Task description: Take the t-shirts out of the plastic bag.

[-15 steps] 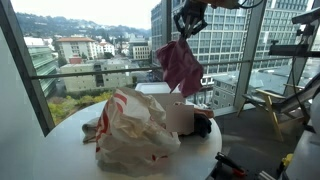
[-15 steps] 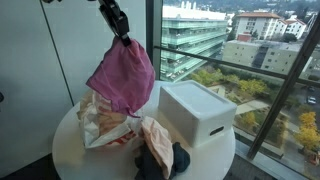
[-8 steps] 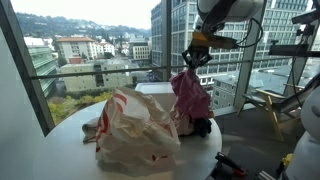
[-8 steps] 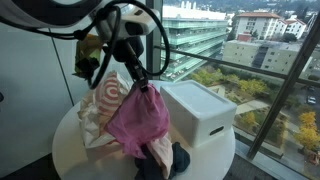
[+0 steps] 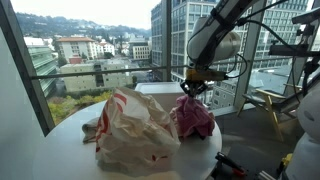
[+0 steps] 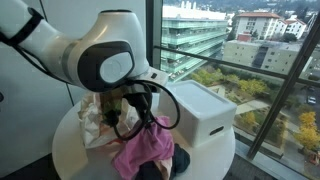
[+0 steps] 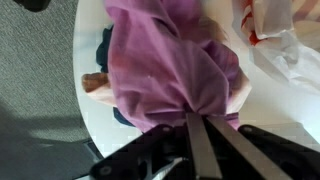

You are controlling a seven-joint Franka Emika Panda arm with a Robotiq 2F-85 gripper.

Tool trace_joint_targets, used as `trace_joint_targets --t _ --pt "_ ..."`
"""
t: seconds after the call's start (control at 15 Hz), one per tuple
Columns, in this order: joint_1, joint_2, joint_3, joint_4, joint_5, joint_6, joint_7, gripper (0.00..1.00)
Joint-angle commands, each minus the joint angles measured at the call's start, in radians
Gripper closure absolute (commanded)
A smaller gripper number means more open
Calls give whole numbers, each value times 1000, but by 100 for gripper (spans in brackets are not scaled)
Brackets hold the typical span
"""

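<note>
A pink t-shirt (image 5: 195,118) hangs bunched from my gripper (image 5: 189,93) and rests on the round white table (image 5: 80,150), beside a white-and-red plastic bag (image 5: 135,130). In an exterior view the shirt (image 6: 143,152) lies over a dark blue garment (image 6: 178,163), with the bag (image 6: 95,120) behind it. In the wrist view my gripper (image 7: 205,122) is shut on the pink t-shirt (image 7: 170,65). The bag (image 7: 285,30) is at the right. A dark blue garment (image 7: 105,40) and a peach one (image 7: 92,82) peek from under the shirt.
A white box (image 6: 205,110) stands on the table next to the window in both exterior views (image 5: 155,90). The table's edge (image 7: 85,110) is close, with grey floor beyond. Glass windows surround the table.
My gripper has come down with the pink t-shirt from high above the table. The shirt now rests on the pile of clothes beside the bag.
</note>
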Motion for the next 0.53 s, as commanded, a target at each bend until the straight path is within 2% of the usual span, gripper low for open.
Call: trace_joint_targets --t 0.0,0.07,0.2,0.33,0.47 --pt "-3 104 -2 52 -74 44 46 96" --pt "7 97 -9 53 -83 38 52 70" --pt "33 68 -24 53 -71 -1 32 62" --pt "38 10 -12 38 -98 -34 56 46" --pt "65 -63 -7 22 -66 -105 34 33"
